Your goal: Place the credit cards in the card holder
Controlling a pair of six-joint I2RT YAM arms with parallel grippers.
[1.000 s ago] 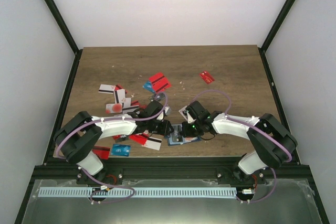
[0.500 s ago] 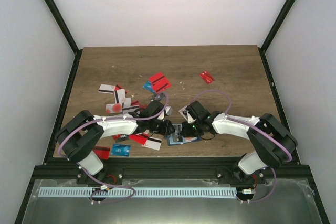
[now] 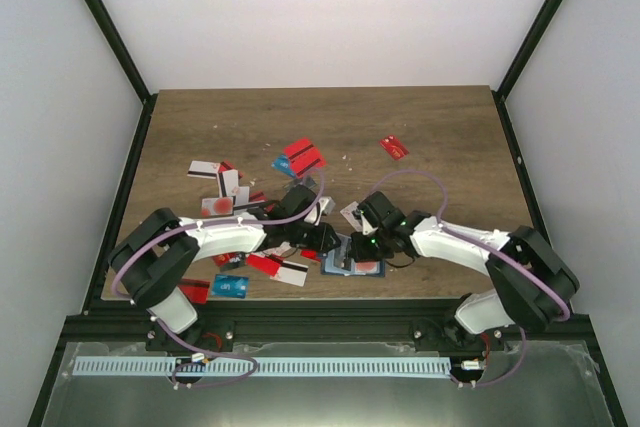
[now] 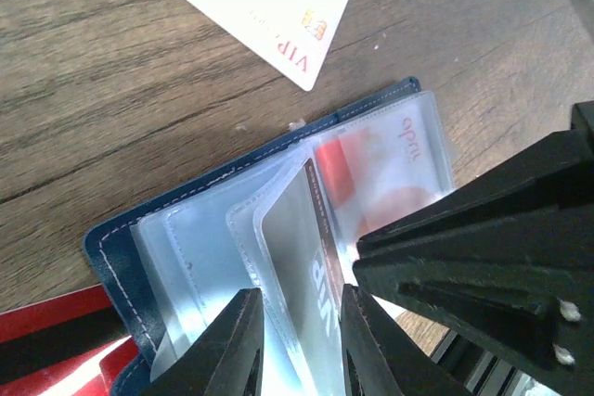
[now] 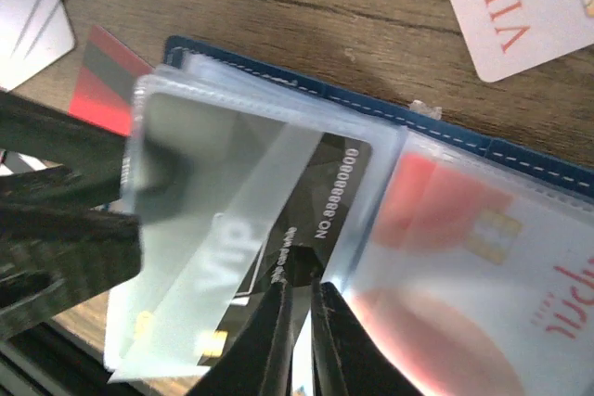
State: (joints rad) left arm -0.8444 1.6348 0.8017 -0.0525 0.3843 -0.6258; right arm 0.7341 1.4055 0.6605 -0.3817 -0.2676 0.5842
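Wooden table (image 3: 400, 137), white walls (image 3: 300, 17). The card holder (image 3: 365, 269) lies open low centre, a dark grey VIP card (image 5: 320, 187) half-sleeved. The right claw (image 5: 302, 308) is just opening at its edge. The left claw (image 4: 302, 312) straddles the sleeves (image 4: 195, 257); whether it grips, I cannot tell. The card looks stiff, slick and light: hold its edges.

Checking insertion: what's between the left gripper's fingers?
Left wrist view: a dark grey VIP card, part-way into a clear sleeve of the open card holder.

Lab test enclosure: white walls (image 3: 320, 7), black frame (image 3: 101, 27), wooden table (image 3: 400, 117)
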